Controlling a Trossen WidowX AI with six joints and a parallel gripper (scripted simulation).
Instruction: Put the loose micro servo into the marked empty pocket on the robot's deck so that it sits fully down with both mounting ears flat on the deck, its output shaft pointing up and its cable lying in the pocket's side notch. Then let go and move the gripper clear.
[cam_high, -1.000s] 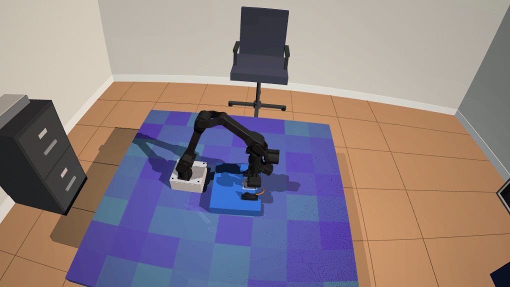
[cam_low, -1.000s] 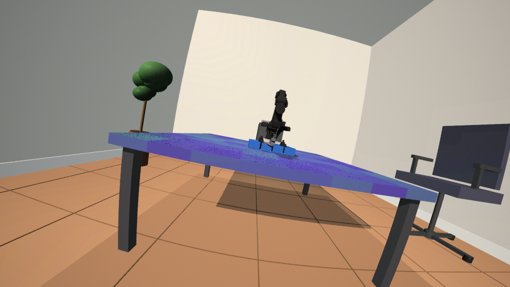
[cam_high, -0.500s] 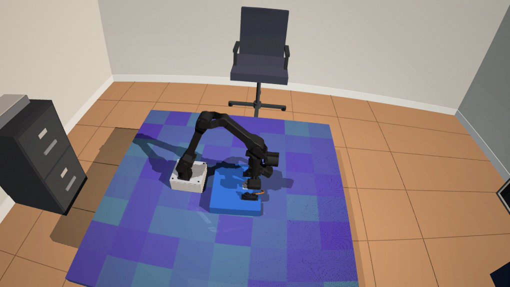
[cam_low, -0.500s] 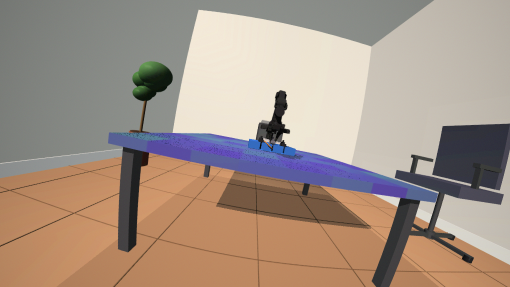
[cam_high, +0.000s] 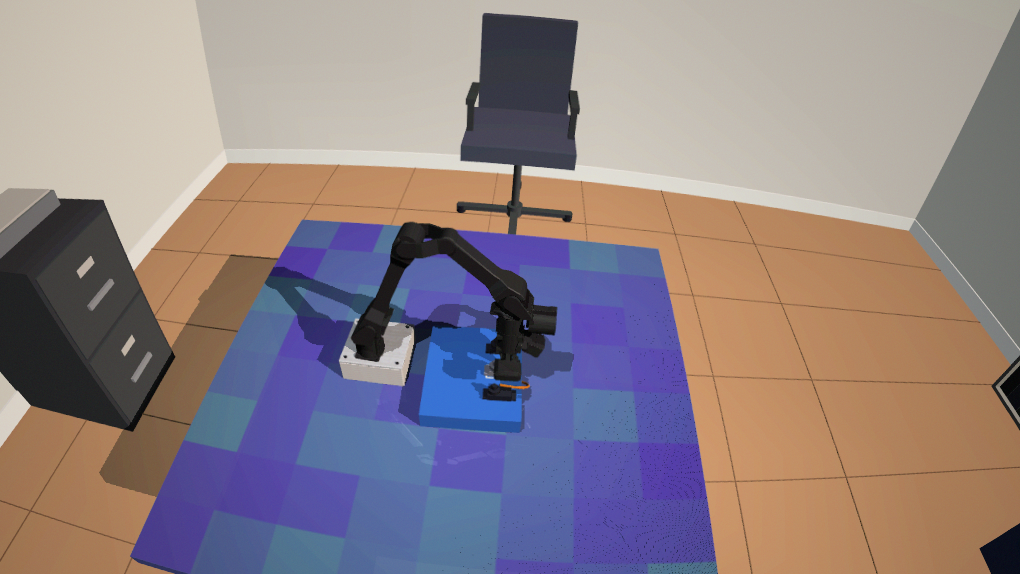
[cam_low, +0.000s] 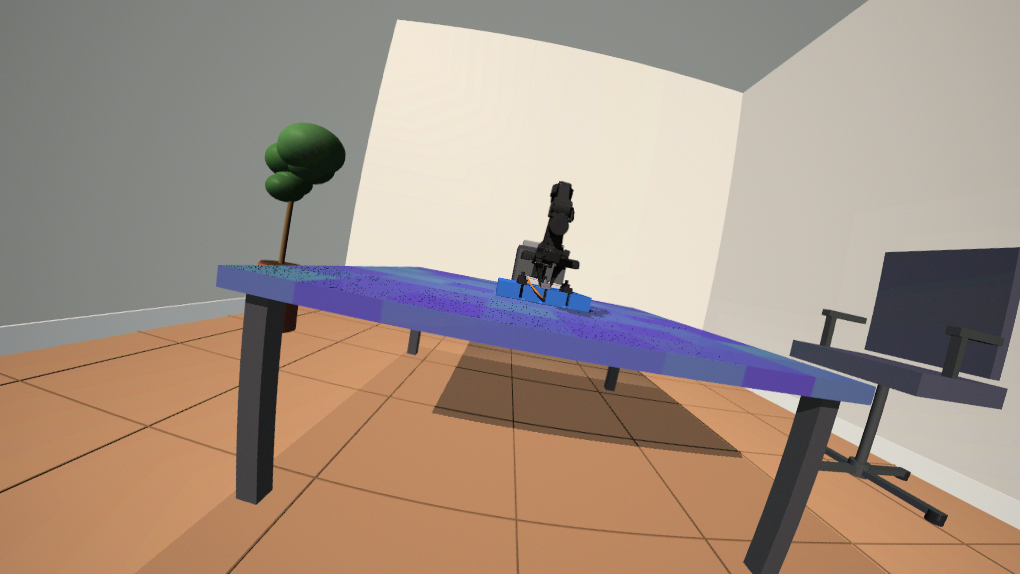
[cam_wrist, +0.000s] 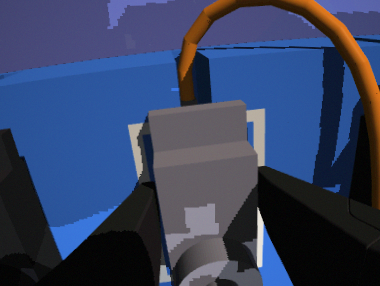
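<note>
The loose grey servo (cam_wrist: 205, 190) (cam_low: 545, 284) stands over the marked pocket, shaft up and mostly hidden by my fingers in the top view. The pocket's white outline (cam_wrist: 259, 145) shows on both sides of it. The orange cable (cam_wrist: 350, 47) (cam_high: 514, 386) (cam_low: 534, 288) loops up from the servo's far end, its root beside a dark notch (cam_wrist: 203, 80) in the blue deck (cam_wrist: 75, 115) (cam_high: 456, 406) (cam_low: 507, 287). Ear contact and full seating cannot be confirmed. My gripper (cam_wrist: 205, 186) is slightly open around the servo's sides, with a thin gap at the left.
Black servos flank the pocket on the deck, one at the left (cam_wrist: 22, 200) and one at the right (cam_wrist: 367, 160) in the wrist view. The arm's white base (cam_high: 374, 372) stands left of the deck. A chair (cam_high: 524, 135) is behind the table.
</note>
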